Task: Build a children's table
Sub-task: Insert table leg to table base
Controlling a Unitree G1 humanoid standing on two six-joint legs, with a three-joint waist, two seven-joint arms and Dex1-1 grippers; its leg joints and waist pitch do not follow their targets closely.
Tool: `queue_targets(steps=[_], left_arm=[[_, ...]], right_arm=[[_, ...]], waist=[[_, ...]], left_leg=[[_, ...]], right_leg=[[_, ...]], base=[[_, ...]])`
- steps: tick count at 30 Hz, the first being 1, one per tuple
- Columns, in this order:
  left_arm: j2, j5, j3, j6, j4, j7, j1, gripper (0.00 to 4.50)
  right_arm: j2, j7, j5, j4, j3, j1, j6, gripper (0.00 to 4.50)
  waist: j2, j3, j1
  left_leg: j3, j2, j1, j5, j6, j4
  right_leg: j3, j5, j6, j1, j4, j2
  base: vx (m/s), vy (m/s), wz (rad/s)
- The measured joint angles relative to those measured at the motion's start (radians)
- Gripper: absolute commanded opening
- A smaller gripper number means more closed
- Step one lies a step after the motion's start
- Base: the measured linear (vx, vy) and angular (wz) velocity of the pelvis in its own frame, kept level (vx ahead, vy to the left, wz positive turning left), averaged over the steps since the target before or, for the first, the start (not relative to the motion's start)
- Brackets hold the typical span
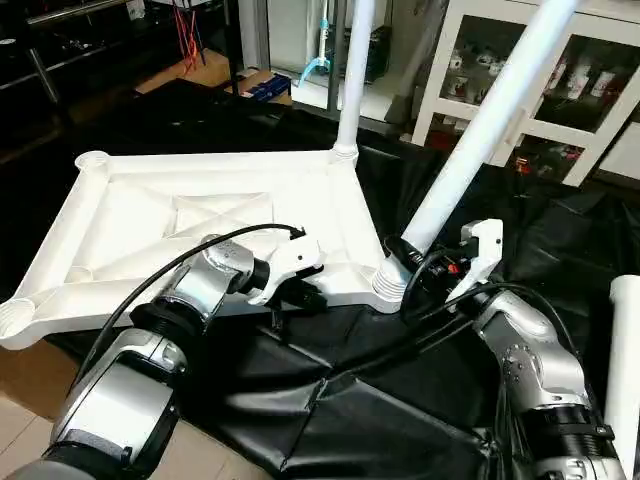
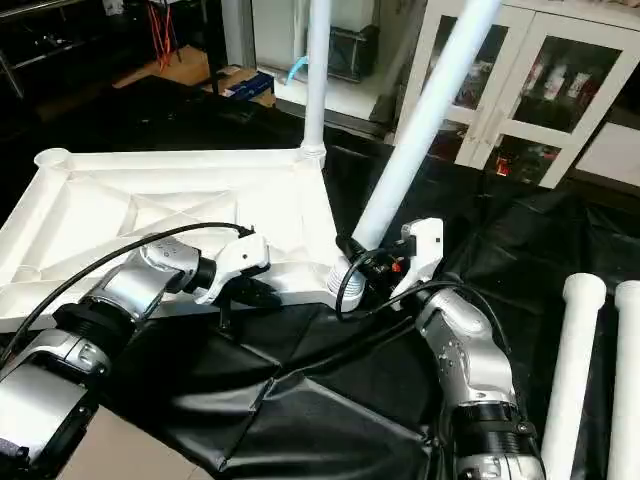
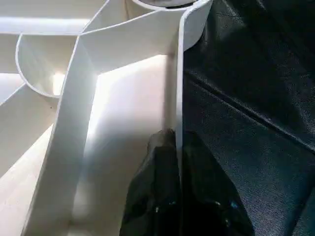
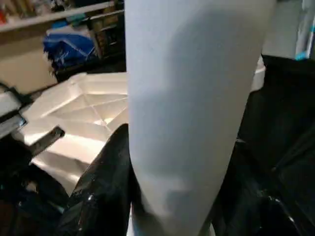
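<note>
Left tool (image 1: 300,292) pinches white ribbed plastic tabletop (image 1: 150,225) rim; right tool (image 1: 420,262) grips tilted white tube leg (image 1: 480,130) — seating in near-right socket; next — straighten, push home.

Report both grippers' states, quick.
Left gripper: shut on the tabletop's rim.
Right gripper: shut on the tilted leg.

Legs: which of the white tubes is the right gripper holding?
The tilted leg at the tabletop's near corner socket, clamped by the right gripper. The far-corner leg stands upright and ungripped; two spare legs lie on the black sheet.
</note>
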Motion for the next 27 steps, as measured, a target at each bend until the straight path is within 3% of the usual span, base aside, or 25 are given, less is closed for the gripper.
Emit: queue_targets(steps=[11, 19, 27], left_arm=[[-0.003, 0.0, 0.0, 0.001, 0.006, -0.003, 0.01, 0.0], [0.0, 0.001, 0.0, 0.005, 0.013, -0.003, 0.011, 0.0], [0.004, 0.004, 0.0, 0.007, 0.013, -0.004, 0.019, 0.0]], right_arm=[[-0.054, 0.026, -0.061, -0.058, 0.065, 0.027, -0.015, 1.84], [-0.081, 0.036, -0.123, -0.054, 0.122, -0.006, -0.007, 1.84], [-0.095, 0.047, -0.122, -0.054, 0.138, -0.017, 0.029, 1.84]], waist=[[0.003, -0.014, -0.003], [-0.005, -0.02, -0.009], [-0.011, -0.026, -0.016]], left_leg=[[0.0, -0.001, 0.002, 0.0, 0.0, -0.009], [0.0, -0.001, 0.004, 0.0, 0.0, -0.01], [-0.001, -0.001, 0.007, 0.0, -0.001, -0.013]], right_leg=[[-0.001, 0.0, 0.0, 0.004, -0.011, 0.0], [-0.002, -0.004, 0.006, 0.006, -0.012, 0.0], [-0.002, -0.005, 0.008, 0.009, -0.013, 0.0]], base=[[0.0, 0.0, 0.0], [0.0, 0.0, 0.0], [0.0, 0.0, 0.0]])
